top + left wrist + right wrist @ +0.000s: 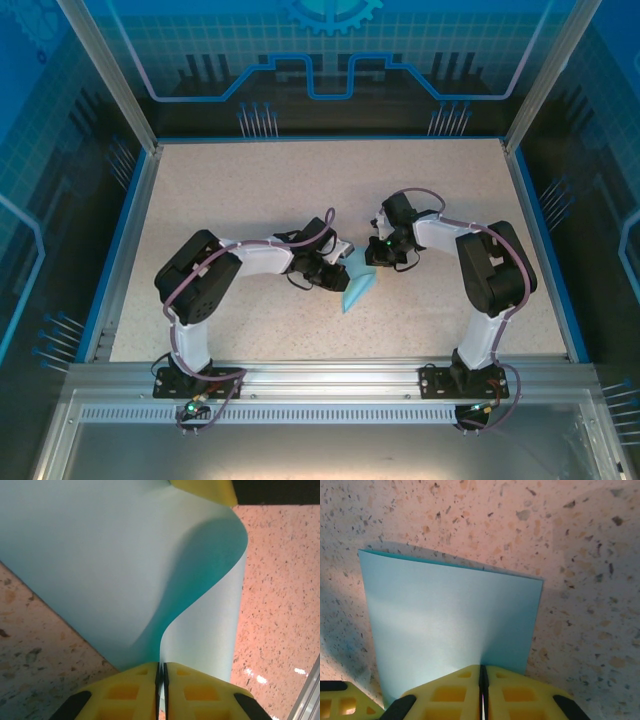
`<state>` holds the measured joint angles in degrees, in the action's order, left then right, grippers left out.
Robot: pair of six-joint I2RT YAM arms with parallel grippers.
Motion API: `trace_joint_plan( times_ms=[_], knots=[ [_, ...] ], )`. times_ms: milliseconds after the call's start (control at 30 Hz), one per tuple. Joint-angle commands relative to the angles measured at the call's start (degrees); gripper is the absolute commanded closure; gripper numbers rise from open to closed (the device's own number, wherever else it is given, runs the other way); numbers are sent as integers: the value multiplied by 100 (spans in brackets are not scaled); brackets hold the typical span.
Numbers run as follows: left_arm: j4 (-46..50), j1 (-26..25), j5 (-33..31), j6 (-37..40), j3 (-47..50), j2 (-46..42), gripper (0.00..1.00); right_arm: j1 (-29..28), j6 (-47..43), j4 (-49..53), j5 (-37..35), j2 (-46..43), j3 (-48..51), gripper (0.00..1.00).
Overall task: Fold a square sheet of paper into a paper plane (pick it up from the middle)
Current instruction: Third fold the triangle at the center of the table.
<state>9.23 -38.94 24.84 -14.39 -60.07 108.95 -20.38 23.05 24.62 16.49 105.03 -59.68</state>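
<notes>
Clamped shut on the square sheet of paper (100, 555) with left tool (161, 672) and right tool (483, 672). Risks tearing or a skewed crease if pulled unevenly

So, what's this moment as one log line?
left tool: shut on paper | right tool: shut on paper | paper: curved between them

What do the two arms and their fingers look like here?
Left arm and right arm: black joint housings, white link shells, a purplish cable looped along each. The fingers are yellow moulded blocks with square recesses and black bases. A small green light glows near the right wrist.
</notes>
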Motion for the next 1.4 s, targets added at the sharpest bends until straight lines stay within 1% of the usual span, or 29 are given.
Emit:
trace_joint_plan(
  times_ms=[0, 233, 600, 800, 933, 1067, 1200, 1267, 1367],
  knots=[
    [106, 42, -48, 182, -214, 127, 85, -133, -17, 194, -29, 111, 121, 89],
    [150, 36, 46, 209, -264, 173, 84, -133, -11, 184, -18, 142, 134, 88],
    [126, 43, -57, 141, -40, 139, 84, -132, -12, 183, -29, 122, 157, 88],
    [225, 37, -111, 226, -175, 221, 85, -126, 0, 168, 89, 33, 143, 87],
    [275, 38, -94, 261, -176, 294, 85, -106, 99, 183, 180, -325, 80, 84],
    [225, 42, -88, 240, -92, 303, 85, 35, 226, 249, 115, -951, 101, 80],
    [208, 36, -82, 235, -101, 294, 85, 122, 337, 350, -41, -1597, 362, 78],
    [224, 41, -94, 252, -118, 294, 85, 123, 440, 253, 191, -1863, 619, 79],
    [228, 38, -85, 253, -144, 311, 85, -9, 754, -194, 644, -2189, 1149, 83]
  ],
)
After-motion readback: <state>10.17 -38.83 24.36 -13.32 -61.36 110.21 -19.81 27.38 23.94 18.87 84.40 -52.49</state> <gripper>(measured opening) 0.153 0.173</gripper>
